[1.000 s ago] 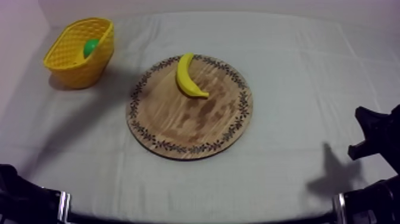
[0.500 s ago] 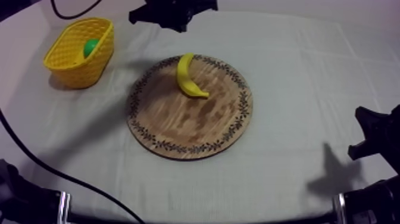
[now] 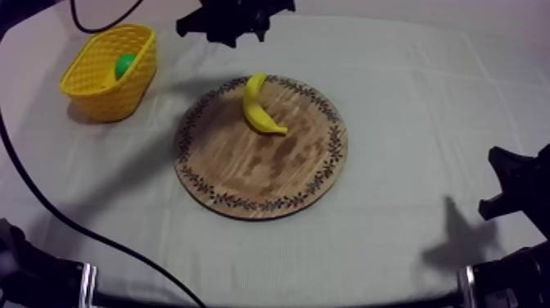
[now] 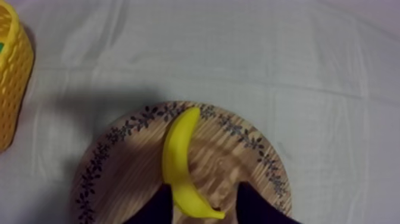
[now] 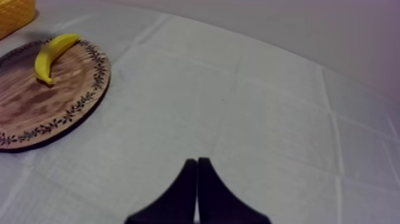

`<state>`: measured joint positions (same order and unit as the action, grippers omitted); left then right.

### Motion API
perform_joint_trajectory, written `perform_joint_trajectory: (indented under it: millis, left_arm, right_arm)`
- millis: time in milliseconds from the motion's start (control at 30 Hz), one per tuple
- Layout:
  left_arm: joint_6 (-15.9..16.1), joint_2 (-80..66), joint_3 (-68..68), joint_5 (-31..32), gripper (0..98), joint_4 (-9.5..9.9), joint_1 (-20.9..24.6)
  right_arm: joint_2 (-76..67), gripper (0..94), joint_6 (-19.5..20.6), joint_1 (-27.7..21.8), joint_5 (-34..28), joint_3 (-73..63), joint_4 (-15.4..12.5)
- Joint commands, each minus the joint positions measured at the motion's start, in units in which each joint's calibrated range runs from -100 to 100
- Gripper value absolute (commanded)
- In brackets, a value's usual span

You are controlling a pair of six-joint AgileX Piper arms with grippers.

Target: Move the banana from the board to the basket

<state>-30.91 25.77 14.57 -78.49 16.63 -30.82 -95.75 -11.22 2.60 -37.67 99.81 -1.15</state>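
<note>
You have one banana (image 3: 260,105) to move. It lies on its side on the far half of the one wooden board (image 3: 260,176), with one end close to the patterned rim, and nothing holds it. The board is in the middle of the table (image 3: 409,98). The one yellow basket (image 3: 110,70) stands at the far left, well apart from the board. This, I think, is why your left arm takes the job and not the right one. The basket already holds one small green thing (image 3: 124,64); I cannot tell its kind. There are two claws. Your left claw (image 4: 205,190) is released: in its own wrist view the two black fingers stand apart, and the end of the banana shows between them. From the top view the claw hangs above the table just beyond the far rim of the board, so I judge it is lined up over the fruit and not yet down on it. The fingers are set across the banana, not along it, which should give a firmer grip on the narrow body. Your right claw (image 5: 196,179) is clenched on nothing, its fingers together as a thin wedge, and it hangs well above the right side of the table, well apart from the board, probably so that it does not disturb the work. The pick is not yet done.
</note>
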Motion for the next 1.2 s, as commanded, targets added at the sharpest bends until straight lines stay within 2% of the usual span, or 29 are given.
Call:
perform_joint_trajectory:
  millis: [0, 133, 267, 700, 1000, 1167]
  left_arm:
    - [0.7, -0.1, -0.4, -0.1, 60.1, -0.5, 0.0]
    - [1.6, -0.3, -0.9, -0.8, 68.3, -1.02, 0.1]
    - [2.2, -0.6, -1.2, -1.7, 71.9, -1.64, 0.2]
    - [3.1, 1.0, -4.2, -2.9, 72.6, -2.72, 0.5]
    - [2.9, 7.6, -4.1, -3.0, 72.2, -3.06, 1.0]
    - [3.1, 11.7, -2.4, -1.5, 71.8, -4.01, 1.5]
  right_arm:
    - [0.0, 0.3, 0.0, 0.0, 0.0, 0.0, 0.0]
    - [0.0, 0.3, 0.0, 0.0, 0.0, 0.0, 0.0]
    - [0.0, 0.3, 0.0, 0.0, 0.0, 0.0, 0.0]
    - [0.0, 0.3, 0.0, 0.0, 0.0, 0.0, 0.0]
    - [0.0, 0.3, 0.0, 0.0, 0.0, 0.0, 0.0]
    - [0.0, 0.3, 0.0, 0.0, 0.0, 0.0, 0.0]
